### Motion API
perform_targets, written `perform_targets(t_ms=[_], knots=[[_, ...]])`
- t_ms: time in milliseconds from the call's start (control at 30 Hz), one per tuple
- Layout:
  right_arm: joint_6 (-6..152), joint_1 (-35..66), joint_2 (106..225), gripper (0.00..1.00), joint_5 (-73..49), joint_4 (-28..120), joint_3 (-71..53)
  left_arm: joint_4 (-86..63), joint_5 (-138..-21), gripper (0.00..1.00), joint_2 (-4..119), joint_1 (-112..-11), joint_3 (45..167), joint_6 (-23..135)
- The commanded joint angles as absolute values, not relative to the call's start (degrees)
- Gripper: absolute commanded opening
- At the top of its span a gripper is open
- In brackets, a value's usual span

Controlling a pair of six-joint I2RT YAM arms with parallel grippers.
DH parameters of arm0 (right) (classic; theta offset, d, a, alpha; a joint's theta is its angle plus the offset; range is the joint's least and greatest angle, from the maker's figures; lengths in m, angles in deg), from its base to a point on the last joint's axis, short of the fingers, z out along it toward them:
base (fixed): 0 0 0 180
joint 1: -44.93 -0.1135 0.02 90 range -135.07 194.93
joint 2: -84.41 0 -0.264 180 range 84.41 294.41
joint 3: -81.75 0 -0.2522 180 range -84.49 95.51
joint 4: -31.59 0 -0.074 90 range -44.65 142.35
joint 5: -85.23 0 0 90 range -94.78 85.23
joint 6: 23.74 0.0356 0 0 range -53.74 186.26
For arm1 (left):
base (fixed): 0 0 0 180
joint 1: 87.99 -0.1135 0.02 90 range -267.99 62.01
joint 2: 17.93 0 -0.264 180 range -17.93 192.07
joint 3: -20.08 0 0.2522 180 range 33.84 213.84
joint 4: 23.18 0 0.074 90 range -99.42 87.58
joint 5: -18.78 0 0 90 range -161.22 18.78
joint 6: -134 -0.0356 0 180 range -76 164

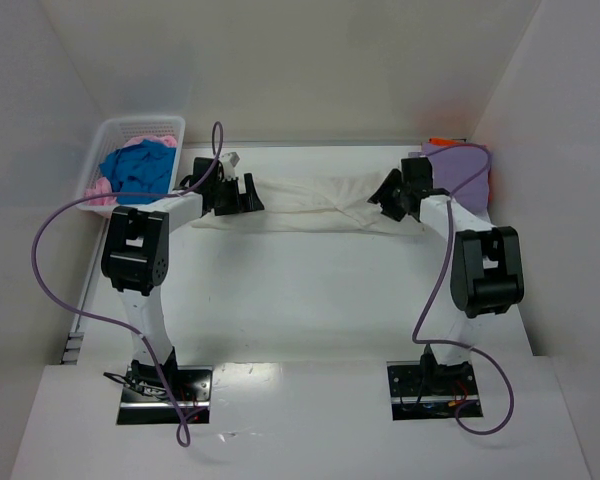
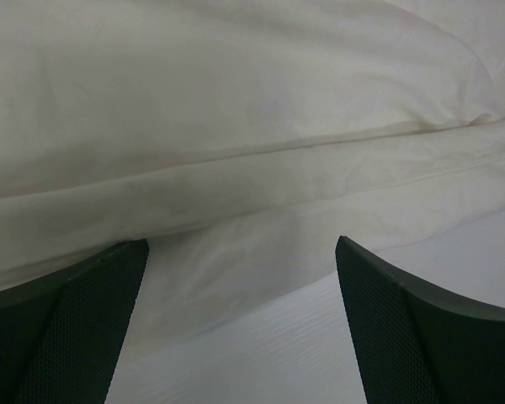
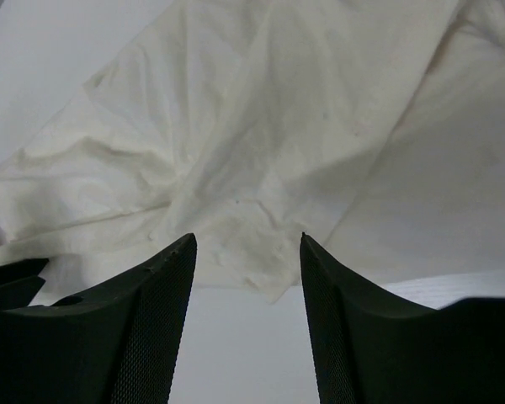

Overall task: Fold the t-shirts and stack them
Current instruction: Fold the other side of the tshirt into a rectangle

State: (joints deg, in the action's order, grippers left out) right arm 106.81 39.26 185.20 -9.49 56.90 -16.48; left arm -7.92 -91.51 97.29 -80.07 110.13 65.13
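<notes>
A cream-white t-shirt [image 1: 310, 205] lies stretched across the far side of the table [image 1: 310, 310], the left gripper [image 2: 241, 244] spread wide at one end and the right gripper [image 3: 247, 237] parted at the other, neither clamped.

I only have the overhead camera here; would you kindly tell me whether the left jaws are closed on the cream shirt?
Observer: No. In the left wrist view the left jaws stand wide open, and the cream shirt lies ahead of them, unclamped.
Operator: Thank you. And the right jaws?
Observer: Open as well. In the right wrist view a corner of the shirt points down into the gap between them.
Operator: Does any cloth reach between the left jaws?
Observer: Yes, a thin edge of it lies on the table between them.
</notes>
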Motion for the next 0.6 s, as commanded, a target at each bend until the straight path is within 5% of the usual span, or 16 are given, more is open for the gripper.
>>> perform_targets(t_ms=[0, 467, 567], knots=[[108.8, 38.7, 182.7, 0.59, -8.5, 56.4, -19.9, -8.8, -91.1, 1.0, 98.0, -80.3, 111.5, 64.3], [108.8, 38.7, 190.0, 0.59, -7.9, 55.1, -18.9, -8.8, -89.3, 1.0, 98.5, -80.3, 111.5, 64.3], [108.8, 38.7, 191.3, 0.49, -7.9, 54.0, -18.9, -8.2, -89.3, 1.0, 98.5, -80.3, 111.5, 64.3]])
